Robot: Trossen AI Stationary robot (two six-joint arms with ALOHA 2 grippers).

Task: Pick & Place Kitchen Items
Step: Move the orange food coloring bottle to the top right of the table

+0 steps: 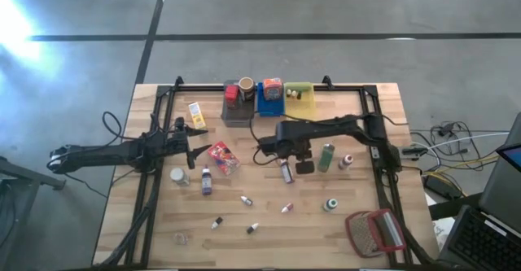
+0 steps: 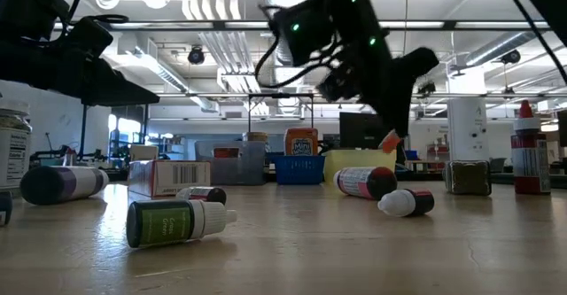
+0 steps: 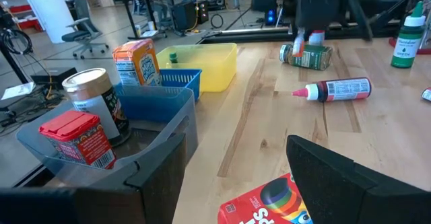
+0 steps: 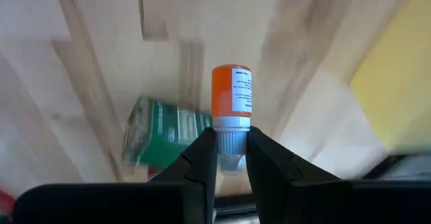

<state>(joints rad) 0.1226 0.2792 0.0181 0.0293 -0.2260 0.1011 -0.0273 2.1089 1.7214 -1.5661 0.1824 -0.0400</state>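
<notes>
My right gripper [image 1: 304, 165] hangs over the middle of the table, shut on a small orange bottle [image 4: 232, 93]. The bottle is above a green jar [image 4: 161, 140] that lies on its side. In the low view the bottle's orange end [image 2: 387, 141] pokes out below my right gripper [image 2: 394, 109]. My left gripper [image 1: 198, 145] waits open at the left, just short of the red packet [image 1: 222, 157]. A red-labelled bottle [image 1: 286, 171], a purple bottle [image 1: 206, 180] and several tiny dropper bottles lie on the boards. My right gripper pinches the orange bottle's pale cap end [image 4: 231, 138] between its two fingers. The fingers [image 4: 202, 160] come from above, slanting down. The orange body sticks out past the fingertips, and the bottle is lifted clear of the table.
At the far edge stand a grey bin [image 1: 236, 108] with a red box and a jar, a blue bin [image 1: 270, 102] with an orange box, and a yellow bin [image 1: 299, 98]. A yellow box [image 1: 196, 112] lies far left. A red-framed mesh object [image 1: 374, 232] sits near right.
</notes>
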